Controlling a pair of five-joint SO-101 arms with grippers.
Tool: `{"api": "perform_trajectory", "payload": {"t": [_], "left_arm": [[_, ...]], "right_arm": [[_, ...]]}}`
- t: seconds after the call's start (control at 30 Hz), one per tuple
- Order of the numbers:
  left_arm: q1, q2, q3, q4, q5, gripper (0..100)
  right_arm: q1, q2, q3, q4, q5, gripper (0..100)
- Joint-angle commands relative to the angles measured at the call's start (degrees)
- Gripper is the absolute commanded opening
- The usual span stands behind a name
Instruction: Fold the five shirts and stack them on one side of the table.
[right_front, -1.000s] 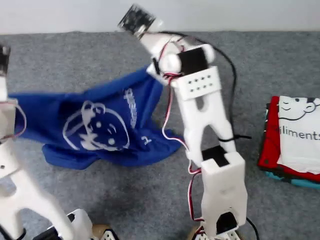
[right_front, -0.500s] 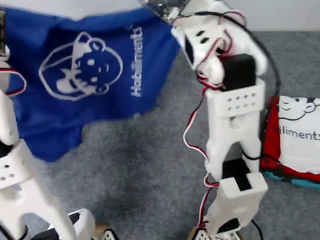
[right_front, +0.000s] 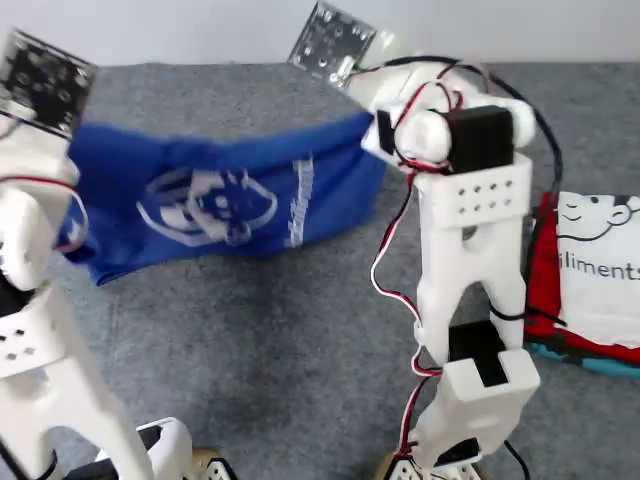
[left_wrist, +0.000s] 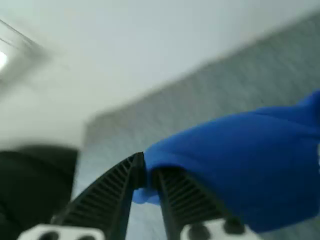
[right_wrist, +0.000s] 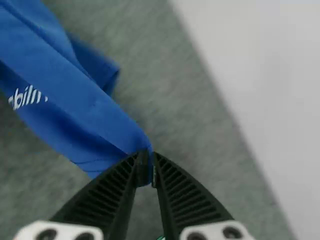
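Two arms hold one blue shirt (right_front: 230, 200) between them. (a) High view: I see the shirt stretched as a sagging band over the grey table (right_front: 280, 340), its white print facing up. One end is at the left arm (right_front: 30, 300) and the other at the right arm (right_front: 470, 230). I cannot tell whether its lower edge touches the table. Well apart from it, at the table's right edge, lies a stack of folded shirts (right_front: 590, 290): a white printed one on top, red beneath it, and a teal edge at the bottom.

(b) Left wrist view: I read the left gripper (left_wrist: 145, 172) as clamped on the blue shirt. A bunched edge of cloth sits between the ribbed black jaws, right at their tips. From there the fabric swells out to one side, above the table and in front of a pale wall.

(c) Right wrist view: the right gripper (right_wrist: 148, 160) likewise pinches the blue shirt, with its jaws nearly together and a folded corner caught between the tips. The cloth runs away from the tips in a long fold bearing white lettering, with the table beneath it.
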Motion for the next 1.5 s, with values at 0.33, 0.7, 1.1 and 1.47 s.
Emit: {"api": "perform_trajectory", "payload": {"t": [0.33, 0.7, 1.1, 1.47], "left_arm": [[-4.0, -1.6, 21.7, 12.6, -11.9, 2], [-16.2, -1.7, 29.4, 14.9, -22.8, 2], [-28.4, -1.7, 34.9, 14.9, -40.6, 2], [-28.0, -1.2, 39.9, 12.7, -40.9, 2]], "right_arm": [[-3.2, -3.9, 23.8, 3.2, -10.2, 1.0], [-9.1, -32.2, 61.9, 3.0, -10.5, 0.9], [-10.2, -52.1, 80.9, 1.6, -17.1, 30.8], [-11.5, -35.9, 79.3, -13.8, -26.7, 4.9]]}}
